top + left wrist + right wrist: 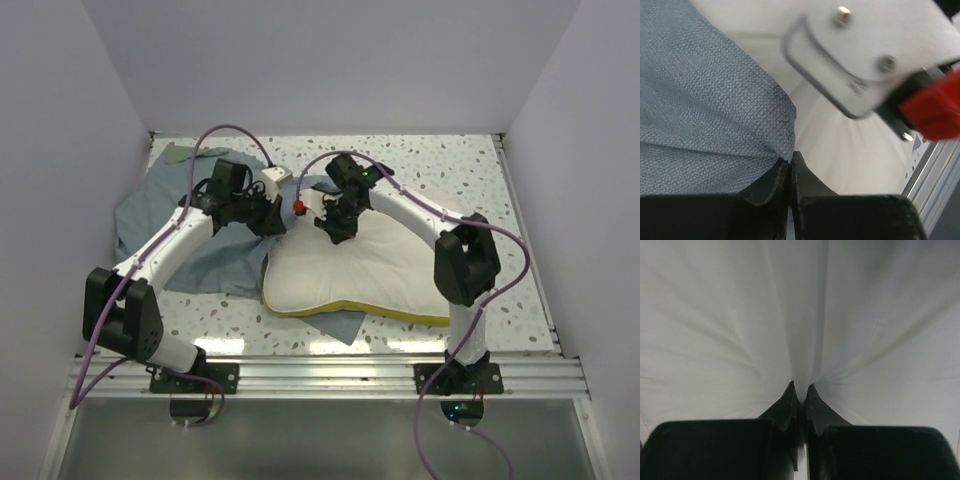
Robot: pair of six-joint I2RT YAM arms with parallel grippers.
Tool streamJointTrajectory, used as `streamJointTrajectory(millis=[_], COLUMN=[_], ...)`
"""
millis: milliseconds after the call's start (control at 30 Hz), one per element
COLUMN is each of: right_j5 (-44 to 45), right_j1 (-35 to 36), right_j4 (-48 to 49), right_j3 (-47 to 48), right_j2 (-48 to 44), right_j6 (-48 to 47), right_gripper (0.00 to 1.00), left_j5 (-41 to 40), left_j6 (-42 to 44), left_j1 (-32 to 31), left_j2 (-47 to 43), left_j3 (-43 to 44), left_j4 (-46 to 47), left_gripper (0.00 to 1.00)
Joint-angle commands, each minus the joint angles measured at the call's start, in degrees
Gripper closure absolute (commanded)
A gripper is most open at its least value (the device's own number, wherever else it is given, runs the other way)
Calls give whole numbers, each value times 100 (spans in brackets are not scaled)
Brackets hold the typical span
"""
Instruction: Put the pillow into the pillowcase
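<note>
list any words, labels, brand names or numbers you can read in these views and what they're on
None: no text can be read in any view. The pillow, the pillowcase, the white plate and the red part beside it in the left wrist view carry no print, label or number that shows.

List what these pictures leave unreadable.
- Mouth of the grey-blue wrinkled cloth pillowcase: top view, left arm and folds hide it.
- Outline of the cream-white yellow-edged pillow: right wrist view, its fabric fills the frame.
- Blurred white plate with a red piece: left wrist view, too close.
</note>
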Motion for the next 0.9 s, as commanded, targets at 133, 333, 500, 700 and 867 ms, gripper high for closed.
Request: streamJointTrajectory(millis=[133, 333, 500, 700, 867], right_j5=[479, 1014, 1612, 2316, 2202], right_j1=[-779, -912, -903, -491, -340], right_j4=[1082, 2252, 2586, 3114, 3028], right_j3=[1559, 665, 329, 171, 267], right_j2=[654, 118, 135, 398, 460], right_j6=[1588, 3005, 3524, 4482, 5211], right_gripper=[100, 100, 100, 100, 100], left_j5=[585, 893, 989, 1306, 1770], left_j6=[762, 1071, 861, 421, 0], left_j1=[85, 384, 393, 78, -11], left_j2=[74, 399, 716, 1155, 1252], left_j3=[264, 879, 1354, 1284, 1398], left_j4=[-994, -1803, -1681, -1180, -653], left_gripper=[90, 92, 92, 100, 100])
